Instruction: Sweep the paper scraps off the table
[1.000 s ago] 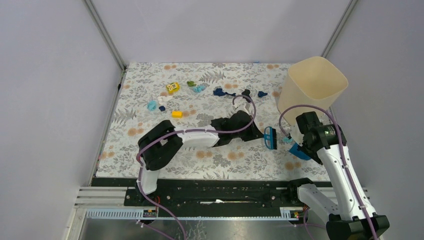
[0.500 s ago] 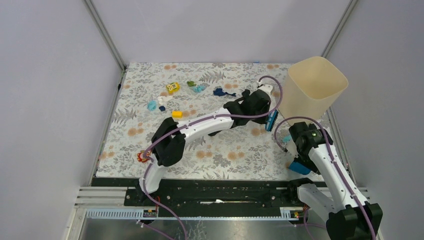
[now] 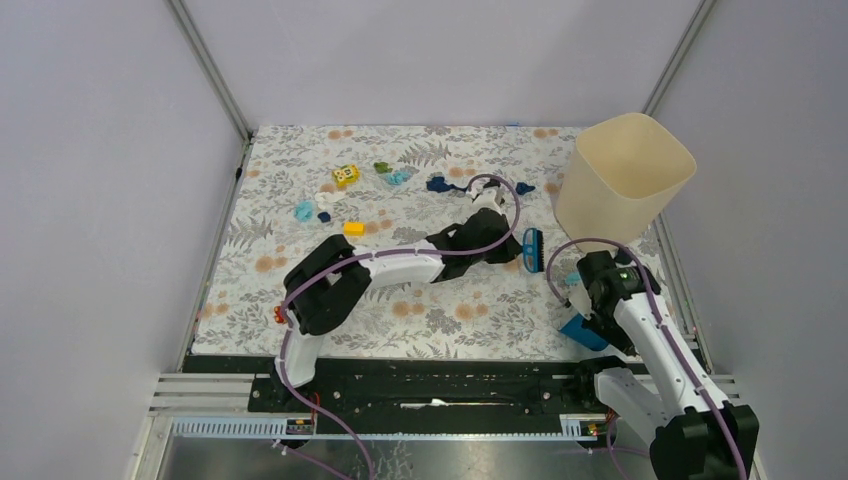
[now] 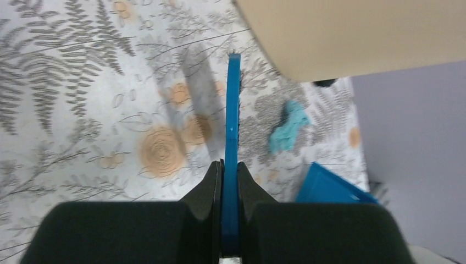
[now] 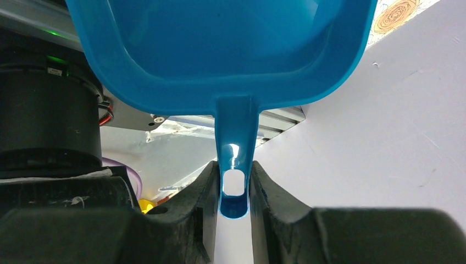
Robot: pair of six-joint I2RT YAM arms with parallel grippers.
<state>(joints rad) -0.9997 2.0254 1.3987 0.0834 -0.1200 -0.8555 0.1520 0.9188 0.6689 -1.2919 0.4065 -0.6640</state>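
Left gripper (image 4: pixel 229 168) is clamped on a thin blue plastic brush (image 4: pixel 233 110), seen edge-on, its bristles hard to make out. Right gripper (image 5: pixel 235 176) pinches the handle of a blue plastic dustpan (image 5: pixel 220 49), whose front lip is cut off. Small crumpled paper scraps (image 3: pixel 400 176) lie on the fern-printed table (image 3: pixel 450 310).

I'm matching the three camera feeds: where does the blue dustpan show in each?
Top external: dustpan lower right, by the near edge of the table.
Left wrist: dustpan corner at lower right.
Right wrist: dustpan fills the top, handle in the right gripper.
Shared landmark: the fern-print table.
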